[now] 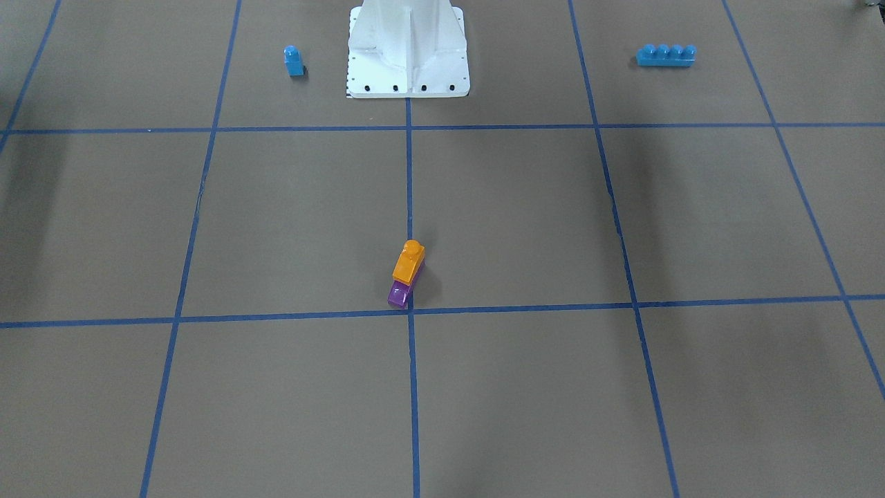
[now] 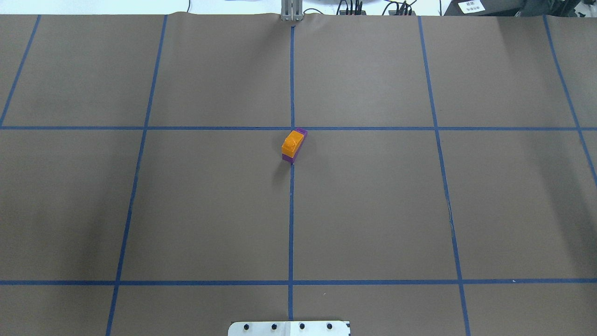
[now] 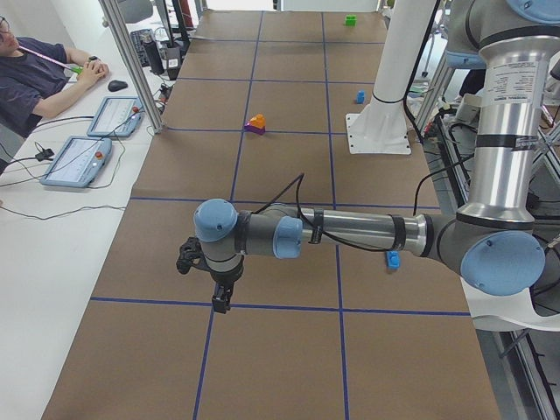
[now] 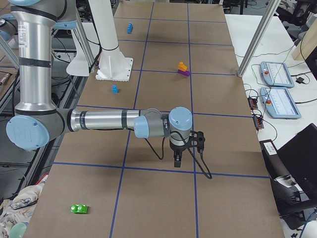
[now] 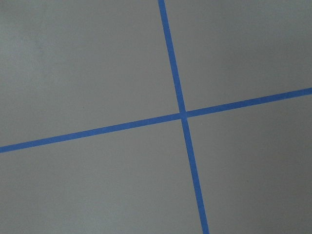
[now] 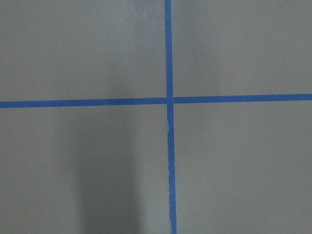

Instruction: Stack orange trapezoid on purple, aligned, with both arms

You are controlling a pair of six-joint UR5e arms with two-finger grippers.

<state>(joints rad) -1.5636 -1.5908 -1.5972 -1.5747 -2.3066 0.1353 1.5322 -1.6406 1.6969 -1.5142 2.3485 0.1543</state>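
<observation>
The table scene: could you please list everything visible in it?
Orange trapezoid: one, orange, stacked, near the centre.
Purple block: one, purple, beneath the orange trapezoid.
Single-stud block: one, blue, robot's right side.
Four-stud brick: one, blue, robot's left side.
Green block: one, green, far right end.
Tape grid: one, blue, across the whole surface.
Pedestal: one, white, robot's side, middle.
Tablets: two, grey, operators' side.
Operator: one, dark shirt, seated by the tablets.
Left gripper: one, black, left end, state unclear.
Right gripper: one, black, right end, state unclear.
</observation>
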